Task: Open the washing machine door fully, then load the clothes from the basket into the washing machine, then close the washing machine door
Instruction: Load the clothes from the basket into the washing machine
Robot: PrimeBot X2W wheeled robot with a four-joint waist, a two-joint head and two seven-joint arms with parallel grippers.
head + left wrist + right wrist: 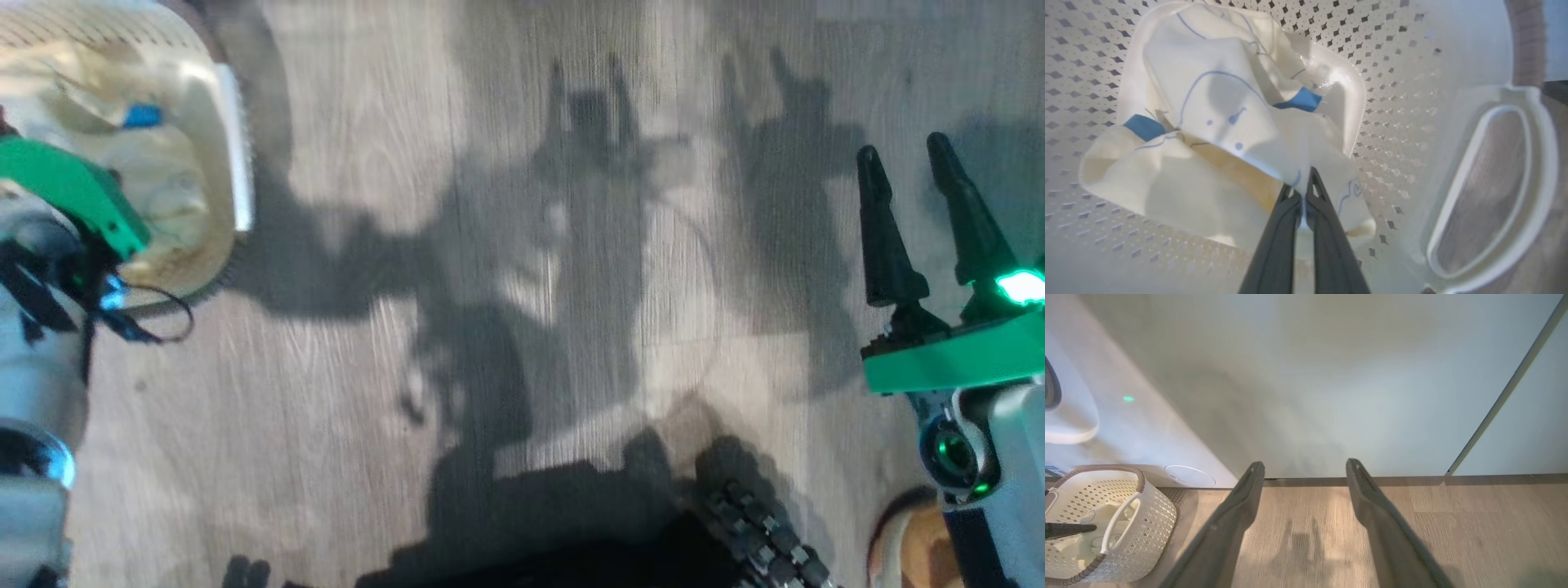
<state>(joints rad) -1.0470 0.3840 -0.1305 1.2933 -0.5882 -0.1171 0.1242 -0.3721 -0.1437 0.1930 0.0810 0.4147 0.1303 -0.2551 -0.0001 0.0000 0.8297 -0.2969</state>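
Left gripper [1302, 181] pinches a fold of the clothes [1216, 106] heaped on the floor of the basket [1086, 61]; soft, light, limp, they likely lift best by a bunched fold. Right gripper [1304, 465] hangs spread, empty.

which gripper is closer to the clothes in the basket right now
Left. The left gripper is down inside the basket, shut on the clothes. The right gripper is open above the floor, well off to the basket's side.

a home laundry corner (wood-look floor [1474, 531]): white washing machine [1139, 433], perforated basket [1155, 522], pale cabinets [1351, 375]
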